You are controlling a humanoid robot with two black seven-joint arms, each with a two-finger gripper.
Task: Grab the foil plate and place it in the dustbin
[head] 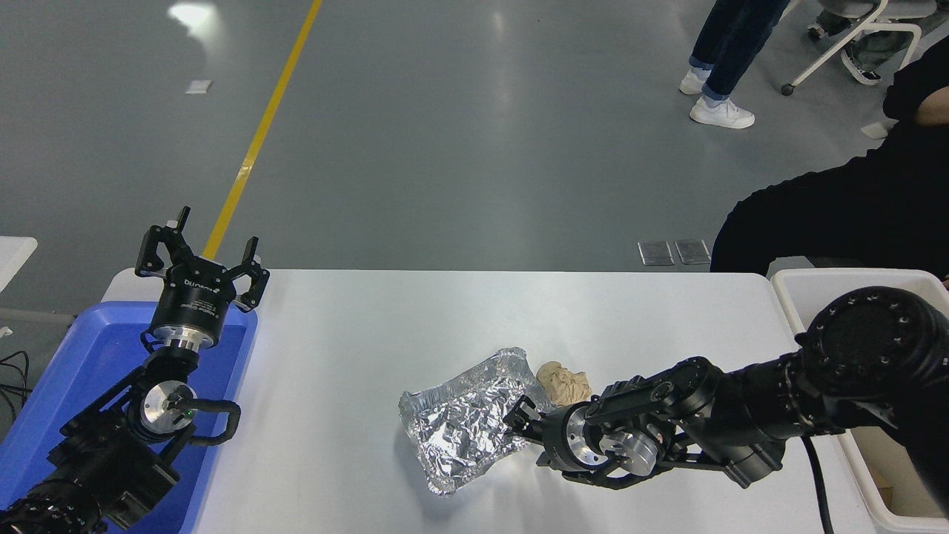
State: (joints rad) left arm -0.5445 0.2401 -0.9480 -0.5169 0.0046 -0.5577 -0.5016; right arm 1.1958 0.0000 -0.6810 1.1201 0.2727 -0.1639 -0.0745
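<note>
The foil plate, crinkled and silver, lies on the white table just right of its middle. My right gripper sits low at the plate's right rim, pointing left, closing, with the rim at its fingertips. The arm reaches in from the right edge. The off-white dustbin stands off the table's right end, partly hidden behind that arm. My left gripper is parked, open and empty, at the left.
A tan crumpled paper lump lies right next to the plate's far right corner, just above my right wrist. A blue tub sits under the left arm. A person in dark clothing sits at the far right.
</note>
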